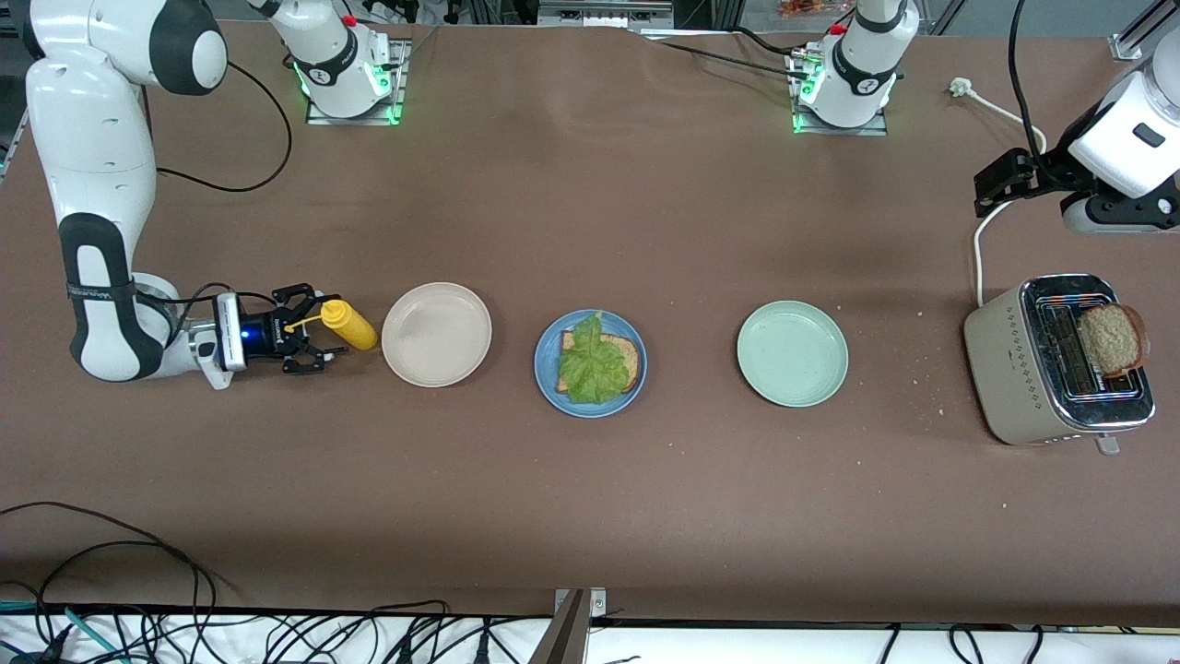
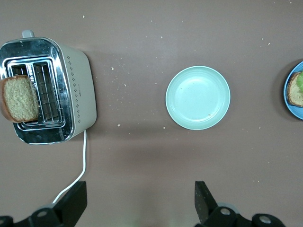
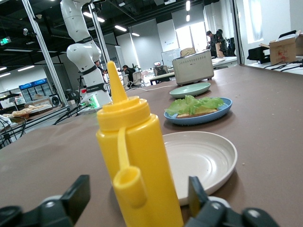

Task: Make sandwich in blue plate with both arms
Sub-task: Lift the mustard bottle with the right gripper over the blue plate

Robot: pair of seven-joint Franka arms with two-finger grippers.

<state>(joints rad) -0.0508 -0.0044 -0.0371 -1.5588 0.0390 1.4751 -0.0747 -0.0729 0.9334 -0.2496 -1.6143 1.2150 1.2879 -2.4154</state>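
The blue plate [image 1: 546, 355] lies mid-table and holds one brown bread slice [image 1: 630, 350] with a green lettuce leaf [image 1: 595, 364] on top. A second bread slice [image 1: 1111, 338] sticks up out of the toaster [image 1: 1023, 369] at the left arm's end. My right gripper [image 1: 318, 330] is low at the right arm's end, open around a yellow squeeze bottle [image 1: 350, 325]. In the right wrist view the bottle [image 3: 142, 161] stands between the fingers [image 3: 78, 194] with gaps on both sides. My left gripper [image 1: 1000, 180] waits open and empty, up over the table by the toaster [image 2: 78, 90].
A beige plate [image 1: 436, 334] lies between the bottle and the blue plate. A pale green plate [image 1: 792, 353] lies between the blue plate and the toaster. The toaster's white cord [image 1: 979, 249] runs toward the left arm's base. Crumbs dot the brown table near the toaster.
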